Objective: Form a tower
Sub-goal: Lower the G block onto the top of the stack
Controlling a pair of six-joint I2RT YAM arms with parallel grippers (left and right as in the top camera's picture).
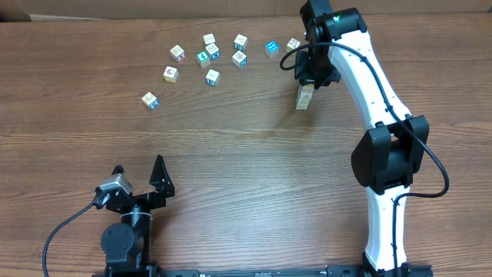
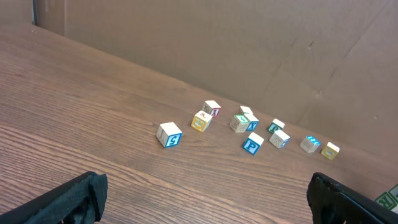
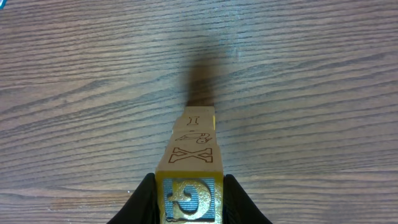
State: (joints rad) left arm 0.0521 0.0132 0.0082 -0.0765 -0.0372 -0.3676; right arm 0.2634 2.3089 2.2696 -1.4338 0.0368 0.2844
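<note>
The tower [image 1: 304,98] is a narrow stack of pale printed cubes at the table's back right. In the right wrist view the tower [image 3: 194,140] runs away from the camera, and its end block is a yellow cube [image 3: 191,200] with a blue letter face. My right gripper [image 3: 189,194] is shut on that yellow cube, one black finger against each side. From overhead, the right gripper [image 1: 310,80] hangs over the stack's top. My left gripper [image 1: 140,174] rests open near the front left and holds nothing; its fingers [image 2: 78,198] frame bare wood.
Several loose picture cubes [image 1: 207,58] lie scattered across the back of the table, left of the tower. In the left wrist view the same cubes [image 2: 249,127] sit in front of a cardboard wall [image 2: 249,50]. The right arm [image 1: 384,154] reaches over the right side.
</note>
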